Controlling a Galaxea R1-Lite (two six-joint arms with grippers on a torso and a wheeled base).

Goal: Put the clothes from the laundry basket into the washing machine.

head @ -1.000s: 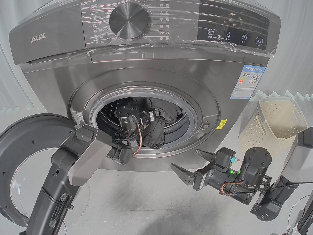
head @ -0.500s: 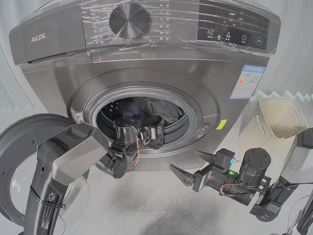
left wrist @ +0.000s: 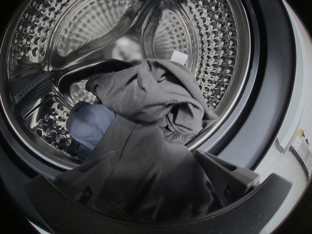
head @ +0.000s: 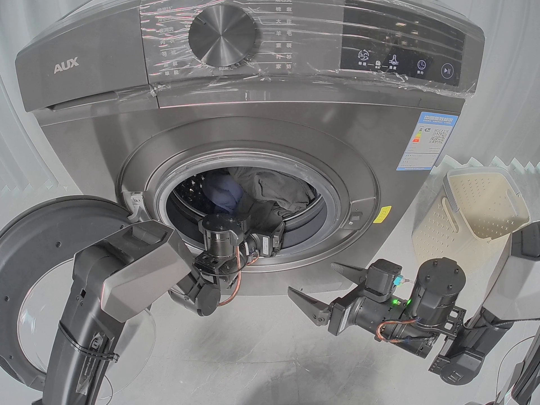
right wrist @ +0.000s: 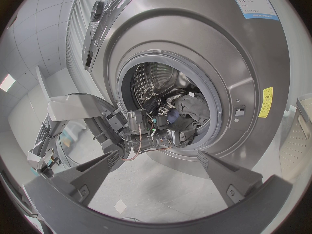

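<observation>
My left end effector [left wrist: 152,156] sits spread open at the drum [left wrist: 211,33] mouth, the grey garment [left wrist: 152,95] lying between its fingers [left wrist: 227,179], so I judge that pulling back could drag it out.

1 washing machine [head: 253,113], 1 laundry basket [head: 484,209], 1 blue garment [head: 223,192], plus bunched grey clothing [head: 275,189] whose count is unclear

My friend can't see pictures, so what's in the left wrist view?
A grey garment lies heaped at the mouth of the washing machine's shiny drum, a pale blue garment peeking out beside it. The left gripper sits at the opening, jaws open, grey cloth between them.
</observation>
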